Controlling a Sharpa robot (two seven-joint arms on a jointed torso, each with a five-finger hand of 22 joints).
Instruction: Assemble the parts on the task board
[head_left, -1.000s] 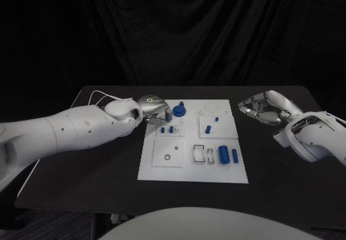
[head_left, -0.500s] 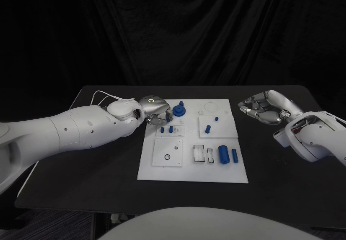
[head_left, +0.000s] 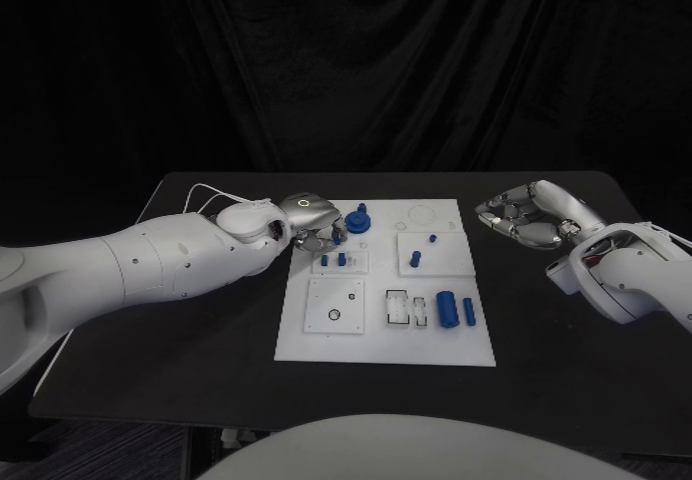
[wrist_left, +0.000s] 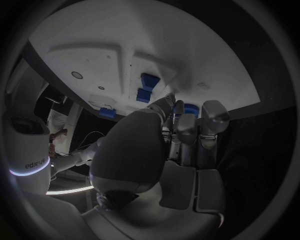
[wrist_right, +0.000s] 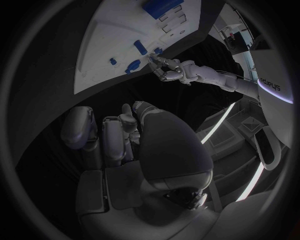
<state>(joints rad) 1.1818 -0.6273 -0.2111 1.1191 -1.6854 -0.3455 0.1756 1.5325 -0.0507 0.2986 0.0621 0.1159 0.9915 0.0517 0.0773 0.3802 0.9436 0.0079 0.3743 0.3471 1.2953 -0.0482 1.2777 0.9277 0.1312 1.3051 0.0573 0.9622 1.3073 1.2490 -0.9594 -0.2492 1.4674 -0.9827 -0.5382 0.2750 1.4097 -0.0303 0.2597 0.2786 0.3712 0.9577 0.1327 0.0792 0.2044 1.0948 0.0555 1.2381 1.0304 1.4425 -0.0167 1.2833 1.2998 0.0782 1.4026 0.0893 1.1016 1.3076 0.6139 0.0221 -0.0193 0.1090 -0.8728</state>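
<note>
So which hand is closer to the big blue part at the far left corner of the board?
Left. The left hand is right beside the blue part, fingers at its edge. The right hand hangs off the board's far right side, curled and holding nothing.

Task board (head_left: 387, 345): near edge and bare tabletop (head_left: 216, 340) beside it open; far-left corner blocked by left hand (head_left: 309, 218), holding a small blue part (head_left: 358, 219); right hand (head_left: 522, 216) clear.

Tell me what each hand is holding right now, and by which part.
The right hand holds nothing; its fingers are curled in beside the white task board. The left hand holds a small blue part between thumb and fingertips.
</note>
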